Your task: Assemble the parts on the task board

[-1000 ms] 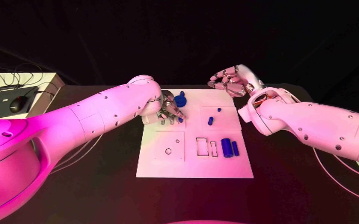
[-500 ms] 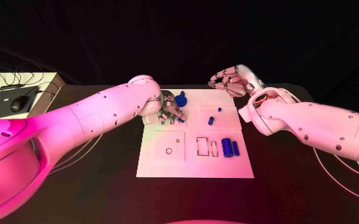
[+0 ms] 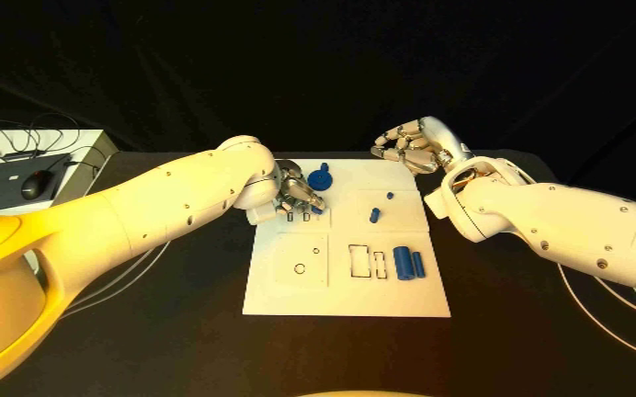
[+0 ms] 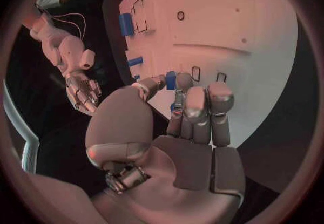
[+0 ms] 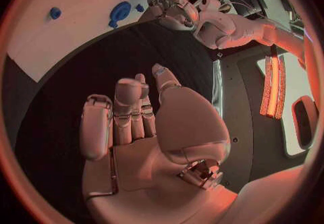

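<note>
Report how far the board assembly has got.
Done: little shows; some small blue parts may already stand in the task board. In hand: the left robot hand pinches a small blue piece over the slots. Left: two blue cylinders lie loose. The right robot hand holds nothing.

Head overlooks task board (image 3: 345, 296); wrists close behind.

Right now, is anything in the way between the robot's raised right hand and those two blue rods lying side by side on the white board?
Nothing visible. The right hand hangs past the board's far edge; the blue rods lie near its right side, with two smaller blue pieces off to one side.
</note>
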